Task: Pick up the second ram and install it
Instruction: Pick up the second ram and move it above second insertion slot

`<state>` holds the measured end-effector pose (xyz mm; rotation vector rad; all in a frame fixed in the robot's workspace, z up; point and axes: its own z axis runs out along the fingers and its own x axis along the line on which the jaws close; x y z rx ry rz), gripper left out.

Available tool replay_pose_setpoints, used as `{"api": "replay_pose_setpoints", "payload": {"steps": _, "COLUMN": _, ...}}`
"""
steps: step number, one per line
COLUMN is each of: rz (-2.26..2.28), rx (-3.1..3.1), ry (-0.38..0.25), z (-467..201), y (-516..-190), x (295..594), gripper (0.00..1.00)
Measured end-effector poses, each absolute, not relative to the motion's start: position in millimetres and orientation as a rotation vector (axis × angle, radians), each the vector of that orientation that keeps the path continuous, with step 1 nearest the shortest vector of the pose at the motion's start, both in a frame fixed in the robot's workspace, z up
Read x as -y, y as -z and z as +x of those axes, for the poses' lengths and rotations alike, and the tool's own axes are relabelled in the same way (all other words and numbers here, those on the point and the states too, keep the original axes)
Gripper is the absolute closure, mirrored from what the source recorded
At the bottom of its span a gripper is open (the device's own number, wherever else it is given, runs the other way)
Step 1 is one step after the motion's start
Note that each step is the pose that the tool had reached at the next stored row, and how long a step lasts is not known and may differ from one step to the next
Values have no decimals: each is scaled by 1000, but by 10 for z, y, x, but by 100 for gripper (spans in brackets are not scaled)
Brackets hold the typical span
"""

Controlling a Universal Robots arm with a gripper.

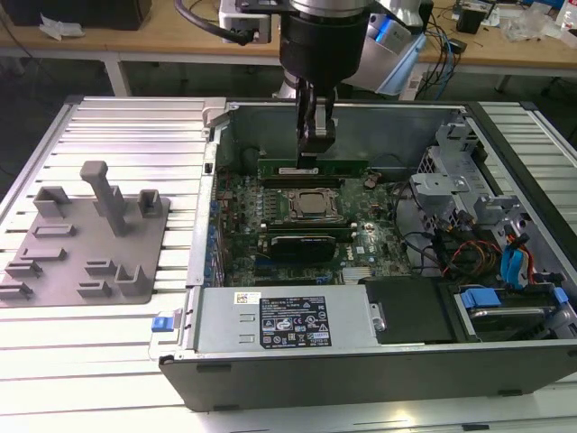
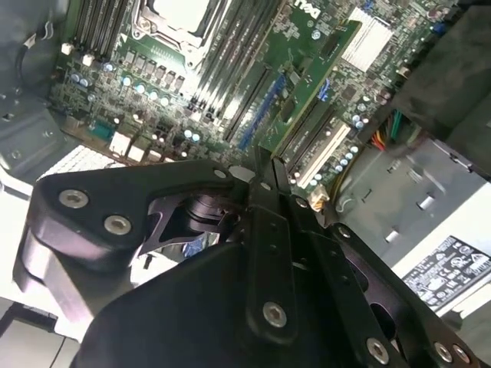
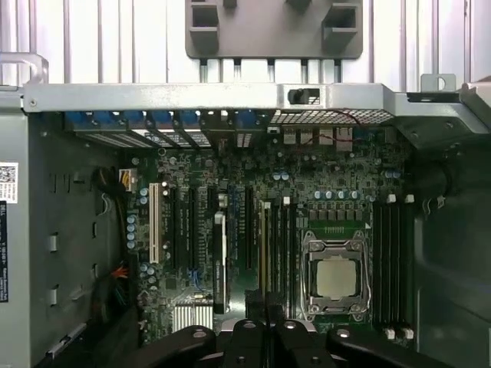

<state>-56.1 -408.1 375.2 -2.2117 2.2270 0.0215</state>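
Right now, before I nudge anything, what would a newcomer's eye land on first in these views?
The black gripper reaches straight down into the open computer case, its tip at the top edge of the second ram, a green stick standing on edge near the processor socket. Next comes the grey fixture plate with upright pegs, on the slatted table at the exterior view's left.

Open computer case (image 1: 361, 374) on slatted desk (image 1: 135, 126); grey fixture plate (image 1: 77, 239) beside it, exterior view's left; processor (image 1: 311, 202) mid-motherboard (image 1: 239, 194).
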Motion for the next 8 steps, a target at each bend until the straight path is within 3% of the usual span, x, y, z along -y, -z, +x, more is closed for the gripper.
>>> {"api": "replay_pose_setpoints", "payload": {"steps": 8, "rz": -2206, "rx": -2233, "ry": -21, "z": -558, "y": -3612, "x": 3970, "gripper": 91}}
